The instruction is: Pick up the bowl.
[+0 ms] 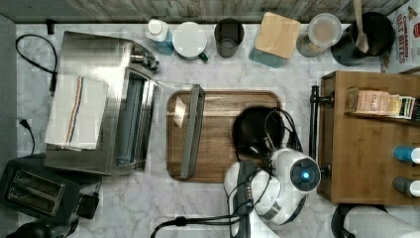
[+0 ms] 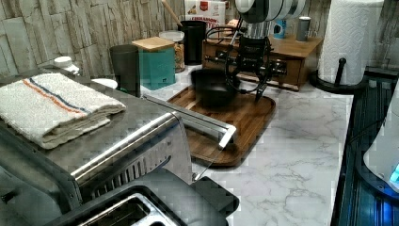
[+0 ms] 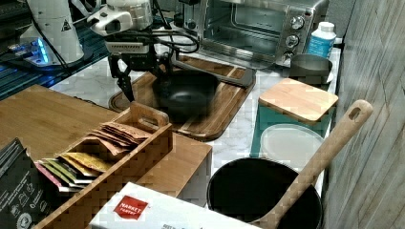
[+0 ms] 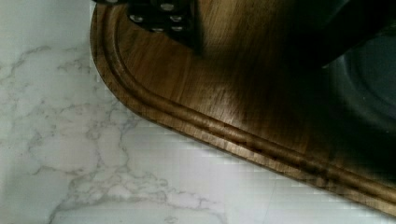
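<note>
Tool (image 3: 145, 78) spread wide, straddling bowl (image 3: 186, 93) rim; contact unclear, arm hides bowl edge.

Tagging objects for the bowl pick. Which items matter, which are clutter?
Job:
bowl on the wooden tray
gripper, at the bowl's rim

Clutter:
toaster oven with folded towel
black pot with wooden spoon
dark tumbler
paper towel roll
tea box

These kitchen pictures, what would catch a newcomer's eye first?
Likely the white robot arm reaching over the wooden tray at the middle of the marble counter, its hand spread wide beside the black bowl. Next, the steel toaster oven with a folded striped towel on top, at the top view's left.
</note>
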Robot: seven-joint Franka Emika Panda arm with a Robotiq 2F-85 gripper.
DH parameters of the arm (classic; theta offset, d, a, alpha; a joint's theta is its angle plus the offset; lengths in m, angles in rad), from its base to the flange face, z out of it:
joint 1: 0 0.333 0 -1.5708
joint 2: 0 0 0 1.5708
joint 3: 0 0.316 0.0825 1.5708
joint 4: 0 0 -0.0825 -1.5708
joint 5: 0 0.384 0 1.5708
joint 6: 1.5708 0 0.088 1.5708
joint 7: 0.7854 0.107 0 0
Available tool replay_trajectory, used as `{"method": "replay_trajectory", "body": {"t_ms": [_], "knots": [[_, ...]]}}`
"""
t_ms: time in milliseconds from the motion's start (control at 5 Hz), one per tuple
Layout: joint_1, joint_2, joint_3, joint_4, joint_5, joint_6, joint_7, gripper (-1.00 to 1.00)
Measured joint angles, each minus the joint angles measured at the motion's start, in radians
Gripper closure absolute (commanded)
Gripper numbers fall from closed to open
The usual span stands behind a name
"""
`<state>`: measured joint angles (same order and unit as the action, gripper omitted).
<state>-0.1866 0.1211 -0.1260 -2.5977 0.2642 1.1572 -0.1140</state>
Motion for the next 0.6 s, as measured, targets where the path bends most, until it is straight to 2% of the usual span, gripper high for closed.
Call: {"method": "replay_trajectory", "body": {"t_ms": [600], "knots": [[0.001, -0.051, -0.002, 0.023, -0.005, 0.016, 0.02, 1.0]]}}
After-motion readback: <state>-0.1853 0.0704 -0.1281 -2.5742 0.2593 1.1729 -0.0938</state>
